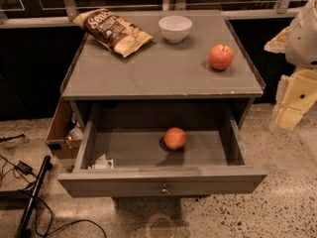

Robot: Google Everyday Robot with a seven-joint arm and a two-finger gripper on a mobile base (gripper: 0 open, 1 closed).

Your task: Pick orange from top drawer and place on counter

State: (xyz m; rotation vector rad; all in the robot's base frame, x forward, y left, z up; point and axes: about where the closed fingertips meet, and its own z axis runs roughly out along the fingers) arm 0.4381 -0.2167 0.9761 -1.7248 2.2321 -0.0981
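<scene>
Fingers of the gripper [294,103], which hangs at the far right edge beside the counter [148,76] and apart from everything on it, are spread wide open. From left to right the counter carries a chip bag [113,31], a white bowl [175,28] and a red apple [221,57]. Below it the top drawer [163,181] stands open, with the orange [175,138] resting near the middle of its floor.
</scene>
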